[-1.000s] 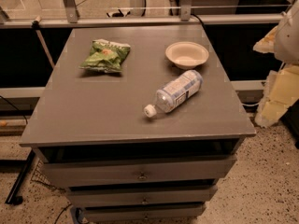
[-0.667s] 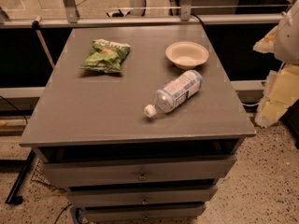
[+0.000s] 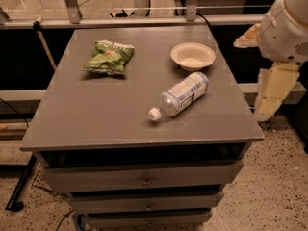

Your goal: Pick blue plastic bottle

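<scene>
The blue plastic bottle (image 3: 182,96) lies on its side on the grey cabinet top (image 3: 96,114), right of centre. It is clear with a white-and-blue label, and its white cap (image 3: 154,114) points toward the front left. My gripper (image 3: 268,96) hangs at the right edge of the view, off the cabinet's right side and level with the bottle, well apart from it. It holds nothing that I can see.
A cream round bowl (image 3: 192,56) stands just behind the bottle. A green snack bag (image 3: 109,57) lies at the back left. The cabinet has drawers (image 3: 144,179) below. A metal rail (image 3: 130,20) runs behind it. Speckled floor lies to the right.
</scene>
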Available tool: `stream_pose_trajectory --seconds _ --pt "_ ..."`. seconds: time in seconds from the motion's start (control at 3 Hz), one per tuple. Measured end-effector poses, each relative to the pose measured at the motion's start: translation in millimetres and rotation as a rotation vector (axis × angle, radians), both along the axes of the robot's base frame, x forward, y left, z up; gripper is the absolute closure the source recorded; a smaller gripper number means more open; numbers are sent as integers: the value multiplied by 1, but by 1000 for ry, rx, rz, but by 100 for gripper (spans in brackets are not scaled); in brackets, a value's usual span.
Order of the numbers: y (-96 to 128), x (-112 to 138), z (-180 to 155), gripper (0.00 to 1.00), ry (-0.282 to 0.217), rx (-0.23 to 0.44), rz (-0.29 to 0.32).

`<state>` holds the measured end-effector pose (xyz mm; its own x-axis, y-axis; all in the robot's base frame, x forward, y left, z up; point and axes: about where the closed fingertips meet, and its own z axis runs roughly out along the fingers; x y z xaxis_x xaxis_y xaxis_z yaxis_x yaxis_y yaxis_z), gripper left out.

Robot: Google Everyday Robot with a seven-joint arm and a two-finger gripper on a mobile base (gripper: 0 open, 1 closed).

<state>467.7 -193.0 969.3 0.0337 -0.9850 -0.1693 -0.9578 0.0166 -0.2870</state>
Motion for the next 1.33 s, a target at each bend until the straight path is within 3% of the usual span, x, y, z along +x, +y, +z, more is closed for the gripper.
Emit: stream_pose_trajectory --seconds 0.67,1.0,1.33 --pt "49 32 -31 0 50 -45 377" --pt "73 34 -47 0 60 -88 513" --pt "75 35 -48 0 53 -89 520"
